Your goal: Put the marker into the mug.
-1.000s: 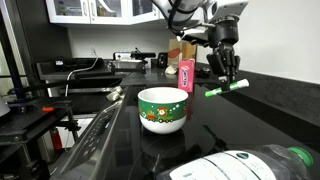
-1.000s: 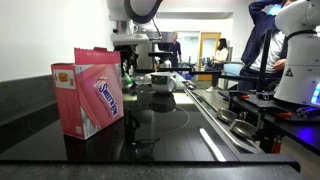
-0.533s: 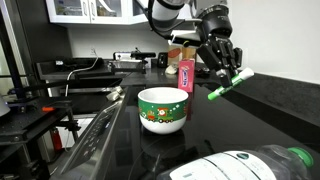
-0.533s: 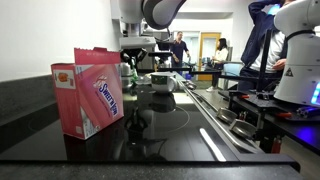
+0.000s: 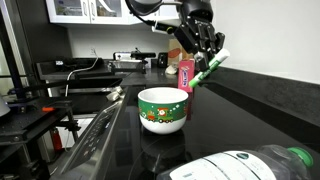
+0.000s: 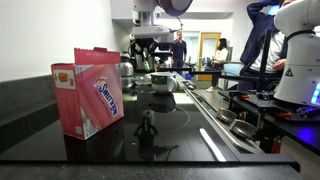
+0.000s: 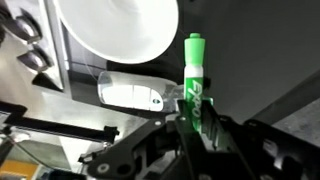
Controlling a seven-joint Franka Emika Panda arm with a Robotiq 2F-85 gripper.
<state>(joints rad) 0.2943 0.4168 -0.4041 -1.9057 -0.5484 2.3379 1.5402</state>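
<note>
My gripper (image 5: 207, 55) is shut on the green-and-white marker (image 5: 206, 72) and holds it tilted in the air, just above and to the right of the mug (image 5: 162, 109). The mug is a wide white cup with a green rim and a red-and-green pattern, standing on the black counter. In the wrist view the marker (image 7: 194, 80) sticks out from between my fingers (image 7: 197, 125), and the mug's white bowl (image 7: 118, 30) lies up and to the left of its tip. In an exterior view the gripper (image 6: 152, 55) hangs far back over the counter.
A pink upright container (image 5: 185, 77) stands behind the mug. A white-and-green plastic bottle (image 5: 250, 165) lies at the front. A pink Sweet'N Low box (image 6: 90, 90) stands near the camera. A stove edge (image 5: 95, 130) runs along the left.
My gripper has moved left with the marker, from out over the counter at the right to just above the mug's right side. The marker has tilted more upright.
</note>
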